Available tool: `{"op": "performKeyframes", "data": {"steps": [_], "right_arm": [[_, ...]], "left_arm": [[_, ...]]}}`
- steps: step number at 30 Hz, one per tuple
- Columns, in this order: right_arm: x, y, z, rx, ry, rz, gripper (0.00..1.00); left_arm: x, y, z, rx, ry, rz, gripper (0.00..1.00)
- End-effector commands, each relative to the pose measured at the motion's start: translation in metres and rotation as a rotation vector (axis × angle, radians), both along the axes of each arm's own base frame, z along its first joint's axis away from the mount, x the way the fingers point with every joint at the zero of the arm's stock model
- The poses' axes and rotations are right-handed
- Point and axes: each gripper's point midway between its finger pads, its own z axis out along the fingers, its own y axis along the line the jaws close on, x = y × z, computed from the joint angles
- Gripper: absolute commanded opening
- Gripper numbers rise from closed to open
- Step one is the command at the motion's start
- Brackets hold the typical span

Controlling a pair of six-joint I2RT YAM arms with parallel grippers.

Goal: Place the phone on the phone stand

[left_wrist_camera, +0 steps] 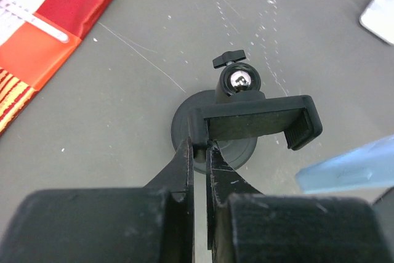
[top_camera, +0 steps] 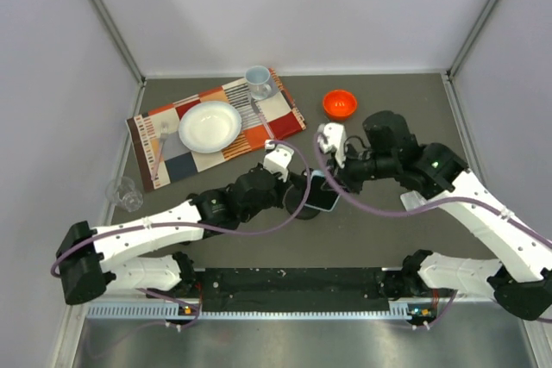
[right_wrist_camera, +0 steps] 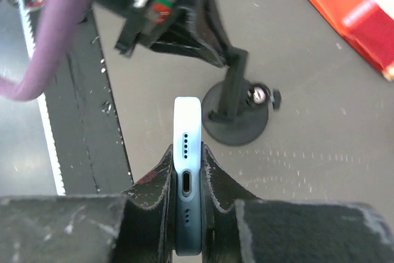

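The black phone stand (left_wrist_camera: 252, 121) rests on its round base in the middle of the table, its clamp bracket facing my left wrist camera. My left gripper (left_wrist_camera: 200, 149) is shut on the left end of that bracket. The phone (right_wrist_camera: 186, 133), in a light blue case, is held on edge with my right gripper (right_wrist_camera: 186, 152) shut on it, its port end toward the camera. From above, the phone (top_camera: 323, 191) hangs just right of the stand (top_camera: 302, 206), with the left gripper (top_camera: 289, 185) and right gripper (top_camera: 335, 180) on either side. A corner of the phone (left_wrist_camera: 351, 170) shows beside the clamp.
A patterned placemat (top_camera: 276, 118) at the back left carries a white plate (top_camera: 210, 125), a cup (top_camera: 257, 80) and a fork (top_camera: 160, 148). An orange bowl (top_camera: 340, 103) sits at the back. A clear glass (top_camera: 125, 193) stands at the left. Walls enclose three sides.
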Motion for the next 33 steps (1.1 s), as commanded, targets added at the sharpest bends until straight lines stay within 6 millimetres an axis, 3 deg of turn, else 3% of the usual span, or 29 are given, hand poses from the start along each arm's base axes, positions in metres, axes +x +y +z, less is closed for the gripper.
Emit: {"op": "performKeyframes", "data": {"steps": [1,4,7,12,20,24,27,33], "right_arm": [[-0.043,0.052,0.014,0.11,-0.232,0.453,0.0],[-0.063,0.076,0.018,0.177,-0.289,0.626,0.0],[-0.067,0.094,0.029,0.23,-0.311,0.713,0.0],[-0.057,0.119,0.032,0.245,-0.311,0.775,0.0],[-0.043,0.128,0.023,0.209,-0.348,0.774,0.0],[-0.058,0.136,0.027,0.228,-0.35,0.827,0.0],[-0.06,0.138,0.018,0.203,-0.382,0.847,0.0],[-0.042,0.126,-0.003,0.113,-0.521,0.871,0.0]], "left_arm": [[-0.019,-0.007,0.038,-0.102,-0.049,-0.167,0.0],[-0.03,-0.003,0.035,-0.073,-0.044,-0.237,0.0],[-0.039,-0.001,0.035,-0.051,-0.059,-0.308,0.0],[-0.044,0.005,0.029,-0.037,-0.102,-0.346,0.0],[-0.052,0.005,0.031,-0.029,-0.128,-0.404,0.0],[-0.054,-0.001,0.031,-0.033,-0.119,-0.43,0.0],[-0.056,-0.004,0.031,-0.042,-0.112,-0.447,0.0],[-0.063,-0.005,0.029,-0.031,-0.113,-0.496,0.0]]}}
